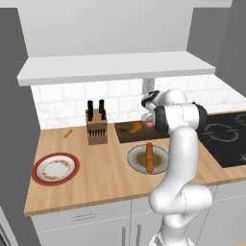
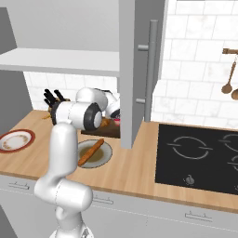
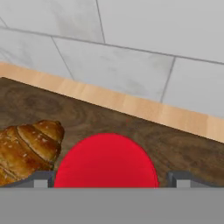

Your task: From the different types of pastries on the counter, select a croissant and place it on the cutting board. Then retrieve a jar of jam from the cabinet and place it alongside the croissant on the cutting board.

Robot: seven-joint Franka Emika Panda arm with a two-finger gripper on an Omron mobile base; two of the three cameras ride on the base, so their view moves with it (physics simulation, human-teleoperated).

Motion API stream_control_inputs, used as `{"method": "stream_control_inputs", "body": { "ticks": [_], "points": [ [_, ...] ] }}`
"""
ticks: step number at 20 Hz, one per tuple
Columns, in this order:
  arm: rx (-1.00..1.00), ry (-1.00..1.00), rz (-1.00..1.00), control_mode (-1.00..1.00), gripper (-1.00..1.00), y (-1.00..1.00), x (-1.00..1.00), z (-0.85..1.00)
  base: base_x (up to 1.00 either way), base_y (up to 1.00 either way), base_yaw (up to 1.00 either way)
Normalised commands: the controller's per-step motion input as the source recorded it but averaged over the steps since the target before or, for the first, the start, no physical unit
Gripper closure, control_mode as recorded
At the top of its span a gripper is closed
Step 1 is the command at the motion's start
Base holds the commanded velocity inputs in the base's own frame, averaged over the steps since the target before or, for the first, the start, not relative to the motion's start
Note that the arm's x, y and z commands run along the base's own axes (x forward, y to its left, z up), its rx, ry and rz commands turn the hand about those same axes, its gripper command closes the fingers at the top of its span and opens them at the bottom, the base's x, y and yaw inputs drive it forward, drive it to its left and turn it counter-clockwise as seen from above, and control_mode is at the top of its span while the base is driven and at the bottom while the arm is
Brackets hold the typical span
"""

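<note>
Croissant (image 3: 28,148) already lies on the board (image 3: 183,144); the jar stands on the board beside it, the gripper (image 3: 107,180) open around the jar (image 3: 106,162); backing away remains

Cutting board (image 1: 129,136) at the back of the desk (image 1: 101,178), croissant (image 1: 136,127) on it, jam jar (image 3: 106,161) just right of the croissant, knife block (image 1: 96,126) left of the board, bread stick (image 1: 149,156) on a plate (image 1: 137,161) in front, second plate (image 1: 55,168) far left.
</note>
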Motion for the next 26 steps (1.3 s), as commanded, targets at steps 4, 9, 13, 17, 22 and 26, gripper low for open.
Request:
{"method": "stream_control_inputs", "body": {
  "ticks": [4,9,13,17,22,26],
  "points": [
    [0.00,0.07,-0.04,-1.00,-1.00,-0.12,-0.64,0.00,0.00,0.00,0.00],
    [0.00,0.02,-0.06,-1.00,-1.00,-0.14,-0.51,0.02,0.00,0.00,0.00],
    [0.00,-0.06,-0.03,-1.00,-1.00,-0.01,-0.66,0.12,0.00,0.00,0.00],
    [-0.02,-0.07,-0.05,-1.00,-1.00,0.00,-0.92,0.63,0.00,0.00,0.00],
    [-0.05,-0.03,-0.06,-1.00,-1.00,0.00,-0.88,0.71,0.00,0.00,0.00],
    [0.00,0.03,0.00,-1.00,-1.00,0.00,-0.29,0.01,0.00,0.00,0.00]
  ]
}}
